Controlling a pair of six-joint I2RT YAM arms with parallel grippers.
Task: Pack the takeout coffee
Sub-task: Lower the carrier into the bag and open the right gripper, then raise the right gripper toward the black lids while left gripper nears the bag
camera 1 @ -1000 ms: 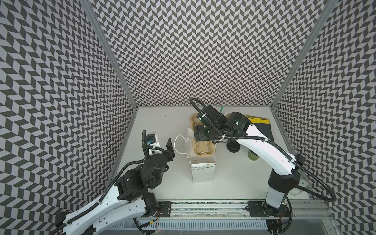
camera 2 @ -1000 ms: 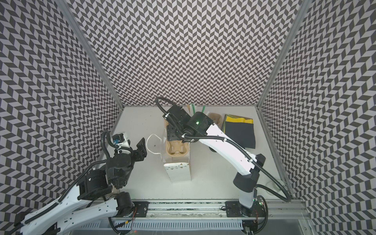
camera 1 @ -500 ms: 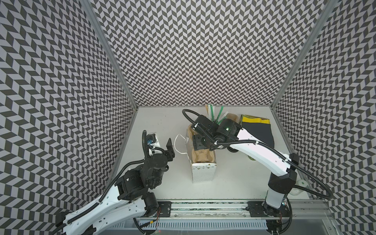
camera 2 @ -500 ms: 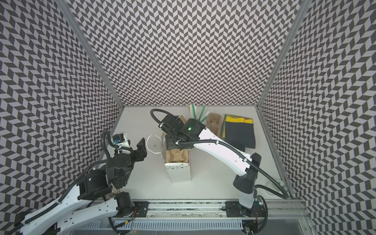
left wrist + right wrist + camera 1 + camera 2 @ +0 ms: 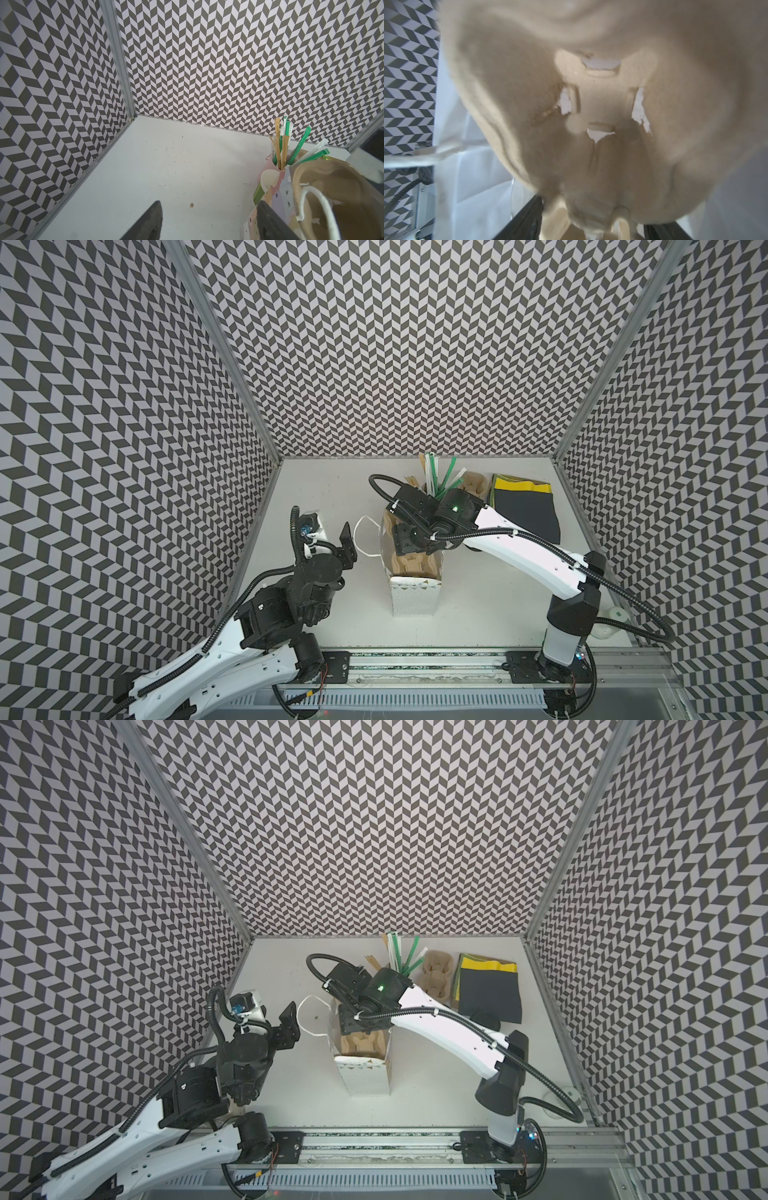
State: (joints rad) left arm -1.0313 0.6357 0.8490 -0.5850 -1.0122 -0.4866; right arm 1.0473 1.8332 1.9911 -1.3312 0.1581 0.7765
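The takeout coffee [image 5: 484,1020] shows in a top view only as a round black lid on the bench [image 5: 332,489], at 3 o'clock of the white paper bag [image 5: 413,605] and half hidden behind the right arm; its green side cannot be made out. It stands outside the bag, untouched.

The right gripper [image 5: 409,537] is down in the bag's mouth against the pulp cup carrier [image 5: 415,570] lodged inside. Its jaws stand wide with pulp between them, but I cannot tell whether they grip it.

The left gripper [image 5: 209,220] hangs at 9 o'clock of the bag, beside its handle, jaws well apart and empty.

At 12 o'clock is the pink cup of straws [image 5: 276,168], with an unlidded green cup [image 5: 268,182] touching it. A second carrier [image 5: 434,977] lies at 1 o'clock and a black-and-yellow stack [image 5: 490,990] at 2 o'clock.
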